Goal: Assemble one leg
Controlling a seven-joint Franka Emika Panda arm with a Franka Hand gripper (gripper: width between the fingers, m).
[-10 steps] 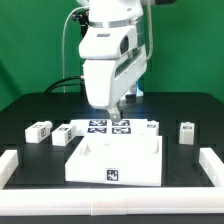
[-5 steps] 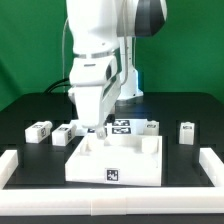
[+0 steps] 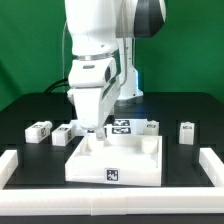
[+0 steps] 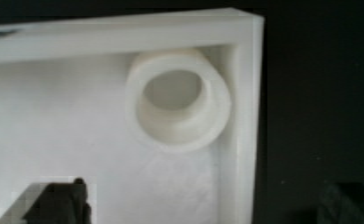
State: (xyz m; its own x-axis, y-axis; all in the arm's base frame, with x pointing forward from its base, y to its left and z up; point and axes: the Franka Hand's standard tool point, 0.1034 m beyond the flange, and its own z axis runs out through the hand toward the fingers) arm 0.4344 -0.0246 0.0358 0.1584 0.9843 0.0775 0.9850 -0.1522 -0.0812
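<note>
The gripper (image 3: 98,127) hangs over the far corner of the white panel (image 3: 115,160) at the exterior view's left. In the wrist view its two dark fingers (image 4: 54,203) stand wide apart at opposite edges of the frame, with nothing between them but the panel's surface. It is spread wide and carries nothing.

Directly under the wrist camera sits the round corner socket (image 4: 179,100), and it is empty. The nearest leg (image 3: 63,133) lies on the black table (image 3: 30,105) just beside that corner, toward the exterior view's left. Three more legs (image 3: 187,132) are spread along the same row, near the marker board (image 3: 122,126).

So nothing of the task looks done yet. What remains, as I judge it, is all of it: grasping a leg, bringing it to the socket and seating it.
</note>
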